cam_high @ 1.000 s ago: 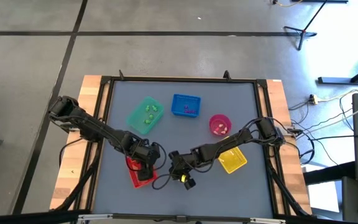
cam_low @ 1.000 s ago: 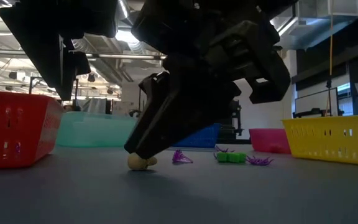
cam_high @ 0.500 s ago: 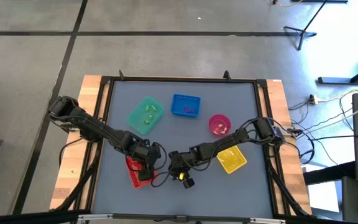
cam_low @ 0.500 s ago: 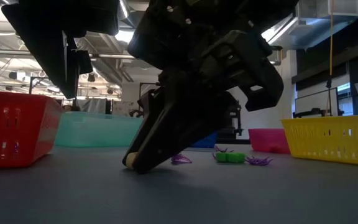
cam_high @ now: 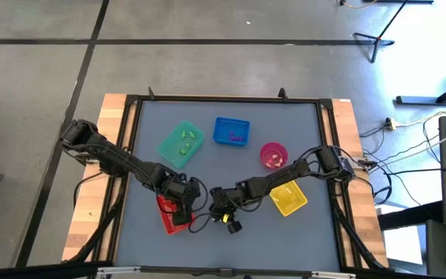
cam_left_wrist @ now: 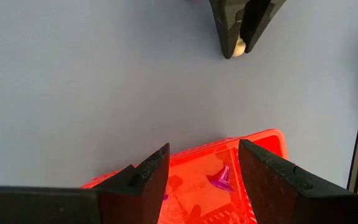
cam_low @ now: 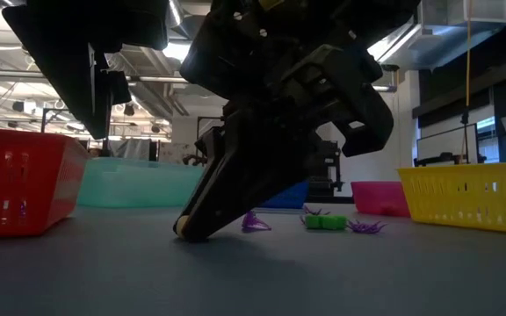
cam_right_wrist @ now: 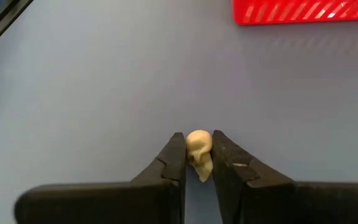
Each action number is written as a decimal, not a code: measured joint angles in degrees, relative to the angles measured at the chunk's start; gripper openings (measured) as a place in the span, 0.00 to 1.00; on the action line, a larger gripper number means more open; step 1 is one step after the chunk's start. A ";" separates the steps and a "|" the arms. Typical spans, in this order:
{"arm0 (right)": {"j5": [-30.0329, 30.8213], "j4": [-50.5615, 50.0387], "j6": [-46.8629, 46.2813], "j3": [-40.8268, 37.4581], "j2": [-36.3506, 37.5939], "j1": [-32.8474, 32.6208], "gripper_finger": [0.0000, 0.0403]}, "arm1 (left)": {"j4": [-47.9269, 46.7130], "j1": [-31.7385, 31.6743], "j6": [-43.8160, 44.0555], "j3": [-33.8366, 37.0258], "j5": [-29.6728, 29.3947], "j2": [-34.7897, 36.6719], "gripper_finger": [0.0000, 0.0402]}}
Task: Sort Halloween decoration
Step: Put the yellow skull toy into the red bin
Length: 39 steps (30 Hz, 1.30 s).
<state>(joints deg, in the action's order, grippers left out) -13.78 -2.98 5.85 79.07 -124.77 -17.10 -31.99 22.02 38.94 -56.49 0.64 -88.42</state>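
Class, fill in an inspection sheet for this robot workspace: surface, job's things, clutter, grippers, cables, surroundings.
Surface: grey table top, wooden edges.
Job's things: cream skull trinket between the right gripper's fingers; purple and green trinkets loose on the table; purple trinket in the red tray.
Clutter: nothing seen.
Grippers: right gripper shut on the skull at table level; left gripper open above the red tray.
Cables: bundle beside the table's right edge.
Surroundings: concrete floor, stands.
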 joint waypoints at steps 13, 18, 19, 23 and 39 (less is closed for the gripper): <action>0.07 -2.05 -1.15 -0.22 1.97 -0.13 0.14 | -0.02 0.00 0.11 0.00 0.00 0.00 0.44; 0.05 -7.40 -1.15 -0.20 6.64 -0.15 0.13 | -0.01 0.01 0.10 0.00 0.00 0.00 0.44; 0.09 -9.04 -1.15 -0.18 7.73 -0.17 0.13 | 0.00 0.00 0.09 0.00 0.00 0.00 0.44; 0.20 -15.85 -1.14 -0.17 12.92 -0.17 0.14 | 0.00 0.02 0.07 0.00 0.02 0.00 0.44; 12.53 -42.61 -0.77 -0.07 41.05 -0.13 0.14 | 15.88 -0.74 -1.36 0.00 -2.72 0.00 0.44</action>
<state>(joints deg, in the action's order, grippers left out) -1.25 -45.59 5.08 79.00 -83.72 -17.23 -16.11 21.28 37.58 -56.49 -2.08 -88.42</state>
